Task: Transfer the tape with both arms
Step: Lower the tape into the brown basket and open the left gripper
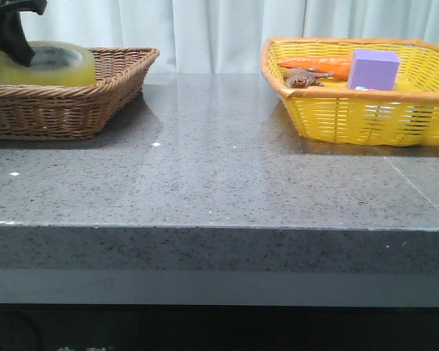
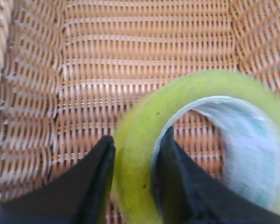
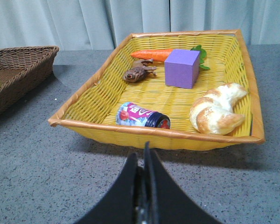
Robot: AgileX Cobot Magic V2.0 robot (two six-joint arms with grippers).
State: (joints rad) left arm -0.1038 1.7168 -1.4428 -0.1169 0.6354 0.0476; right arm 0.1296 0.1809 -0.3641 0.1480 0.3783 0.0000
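Tape (image 2: 135, 154) sits between my left fingers (image 2: 95, 186): one finger lies against the yellow-green outer face of the roll, the other reaches inside the ring against the white core, so the wall of the roll is between them and my left gripper (image 2: 133, 179) is opening to let go of it. The roll is in the brown wicker basket (image 1: 95, 102) at the far left corner of the bench (image 1: 219, 183), and in the front view it rises above the basket's rim; whether it touches the basket floor I cannot tell. My left arm (image 1: 7, 29) comes down over the basket from above at the left edge of the bench, its black bracket overlapping the roll's left side. My right gripper (image 3: 143, 186) is over the open bench top, short of the yellow basket (image 3: 154, 135) that stands at the far right corner, its two fingers pressed together with nothing between them. Inside the yellow basket lie a carrot (image 3: 151, 54), a purple block (image 3: 181, 68), a small brown toy frog (image 3: 137, 73), a croissant (image 3: 217, 109) and a small purple bottle (image 3: 142, 115) on its side. Between the two baskets the grey speckled surface runs across the middle of the bench, and pale curtains (image 1: 205, 29) hang behind the far edge.
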